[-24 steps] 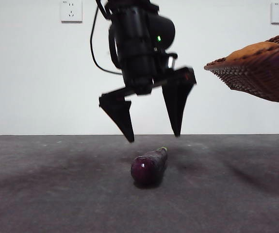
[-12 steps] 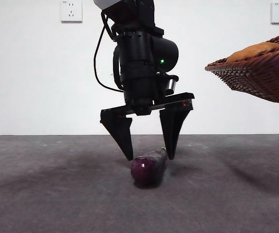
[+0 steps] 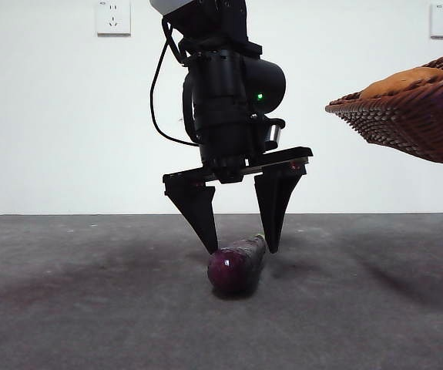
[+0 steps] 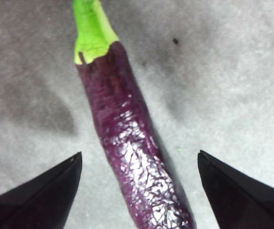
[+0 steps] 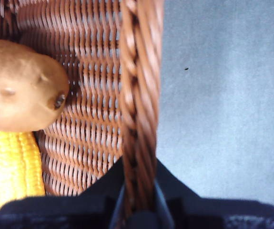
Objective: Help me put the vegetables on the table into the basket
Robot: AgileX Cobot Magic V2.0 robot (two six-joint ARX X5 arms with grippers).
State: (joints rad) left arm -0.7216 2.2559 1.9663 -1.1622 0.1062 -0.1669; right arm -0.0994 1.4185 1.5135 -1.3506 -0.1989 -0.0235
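Observation:
A glossy dark-purple eggplant point(image 3: 237, 266) with a green stem lies on the dark grey table point(image 3: 75, 308). My left gripper point(image 3: 243, 248) is open, its tips down on either side of the eggplant point(image 4: 129, 143), not touching it. My right gripper point(image 5: 137, 210) is shut on the braided rim of the brown wicker basket point(image 5: 139, 86) and holds the basket point(image 3: 414, 116) tilted in the air at the right. Inside the basket lie the orange-brown potato point(image 5: 22, 86) and the yellow corn cob point(image 5: 15, 167). The potato's top point(image 3: 402, 79) shows over the rim in the front view.
A white wall with two power sockets point(image 3: 113, 17) stands behind the table.
My left gripper has come down from above the eggplant until its open tips stand on either side of it. The basket and the eggplant have not moved.

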